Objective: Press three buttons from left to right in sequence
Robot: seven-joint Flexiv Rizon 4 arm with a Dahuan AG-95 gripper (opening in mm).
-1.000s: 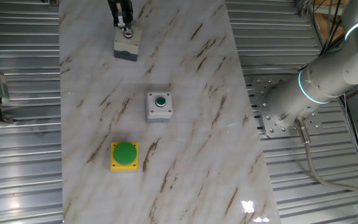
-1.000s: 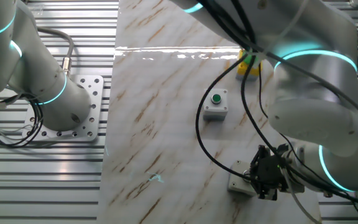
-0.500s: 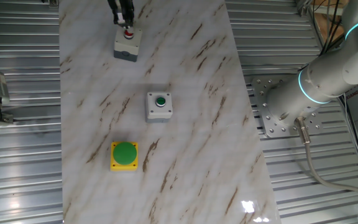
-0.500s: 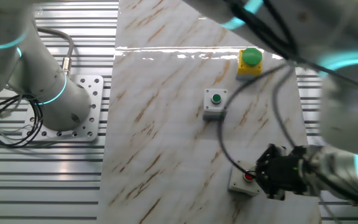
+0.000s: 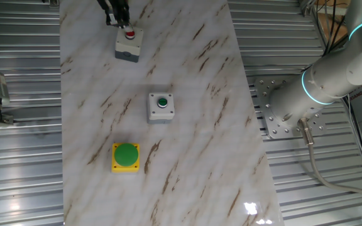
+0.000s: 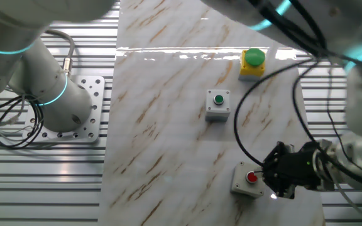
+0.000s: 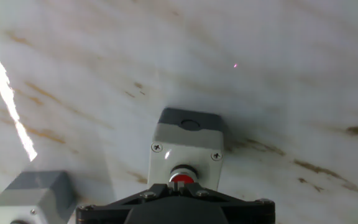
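While I watch from one fixed view, I see the gripper (image 5: 119, 19) at the top edge of the marble table (image 5: 193, 125), its dark fingers just beside the upper left corner of the grey box with the red button (image 5: 128, 44). The red cap is partly hidden by a fingertip. Below it, near the middle of the table, sits the grey box with the dark-green button (image 5: 161, 107), and lower left of that the yellow box with the green dome (image 5: 126, 156); the three stand well apart along a bent line.

From the other fixed view, I see the gripper (image 6: 280, 181) just to the right of the grey box with the red button (image 6: 246, 182) near the table's lower edge. The grey box with the dark-green button (image 6: 217, 105) is mid-table and the yellow box with the green dome (image 6: 253, 62) is near the far edge.

Through the hand view, I look down on the grey box with the red button (image 7: 186, 151), its cap right above the dark hand body at the bottom edge. A second grey box (image 7: 33, 198) shows at lower left.

I cannot tell whether the jaws are apart or together.
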